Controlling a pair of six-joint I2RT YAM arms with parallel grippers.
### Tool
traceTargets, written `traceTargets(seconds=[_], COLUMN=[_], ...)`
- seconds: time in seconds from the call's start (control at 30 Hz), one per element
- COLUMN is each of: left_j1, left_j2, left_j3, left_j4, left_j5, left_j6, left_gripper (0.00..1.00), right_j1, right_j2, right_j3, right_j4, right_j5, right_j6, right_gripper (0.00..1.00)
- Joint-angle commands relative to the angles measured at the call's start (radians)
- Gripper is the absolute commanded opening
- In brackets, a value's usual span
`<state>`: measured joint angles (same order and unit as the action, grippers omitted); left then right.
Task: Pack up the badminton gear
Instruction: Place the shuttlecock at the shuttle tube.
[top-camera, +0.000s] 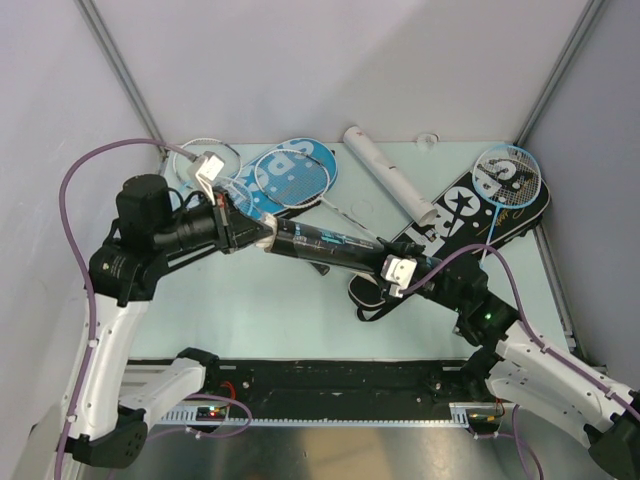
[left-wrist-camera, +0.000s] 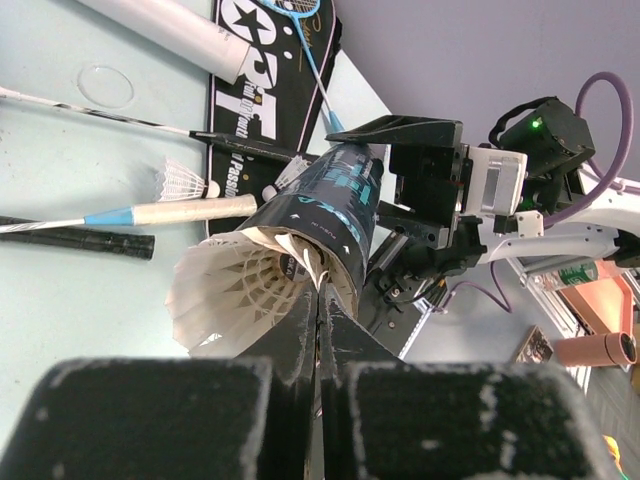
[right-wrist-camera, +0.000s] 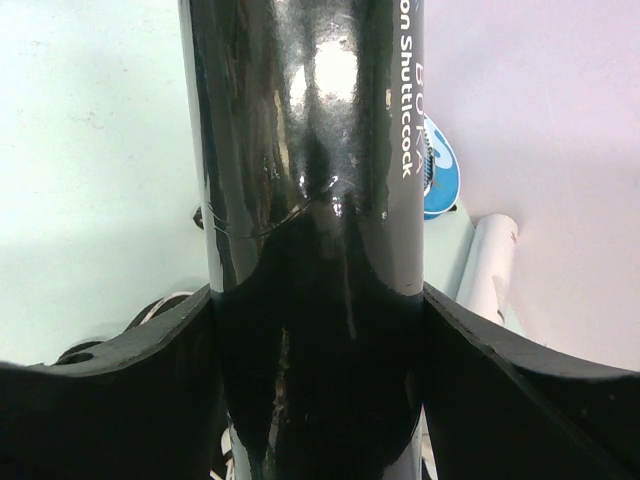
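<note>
The right arm (top-camera: 520, 345) partly hid the black SPORT cover (top-camera: 455, 215) at far right. Over mid-table the black shuttle tube (top-camera: 325, 245) lay left-right, its right end clamped by the right gripper (top-camera: 383, 265). A shuttlecock (left-wrist-camera: 235, 290) half-showed in its left mouth, where the left gripper (top-camera: 266, 240) was pinched shut.

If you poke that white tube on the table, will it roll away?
Probably. The white tube is round and lies on its side, so a sideways nudge should roll it. Its open end suggests it is hollow and light. The black racket cover by that end may stop it.
</note>
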<state>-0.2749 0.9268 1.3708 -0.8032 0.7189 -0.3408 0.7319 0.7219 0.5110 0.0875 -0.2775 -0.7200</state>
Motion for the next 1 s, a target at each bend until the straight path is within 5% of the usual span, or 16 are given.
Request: traceTargets(seconds=[0.0, 0.97], left_j1=[-0.006, 0.017], left_j2=[0.009, -0.022], left_j3=[0.007, -0.091], left_j4=[0.014, 0.187], left_j5=[0.041, 0.071], left_j6=[-0.022, -0.15], left_gripper=[0.0, 0.0], right_j1=[0.009, -0.015], right_j2=[-0.016, 0.002], right_j3=[0.023, 0.02], right_j4=[0.135, 0.197], right_j5=[-0.043, -0.099], right_j6=[0.02, 0.081], right_gripper=[0.3, 0.29])
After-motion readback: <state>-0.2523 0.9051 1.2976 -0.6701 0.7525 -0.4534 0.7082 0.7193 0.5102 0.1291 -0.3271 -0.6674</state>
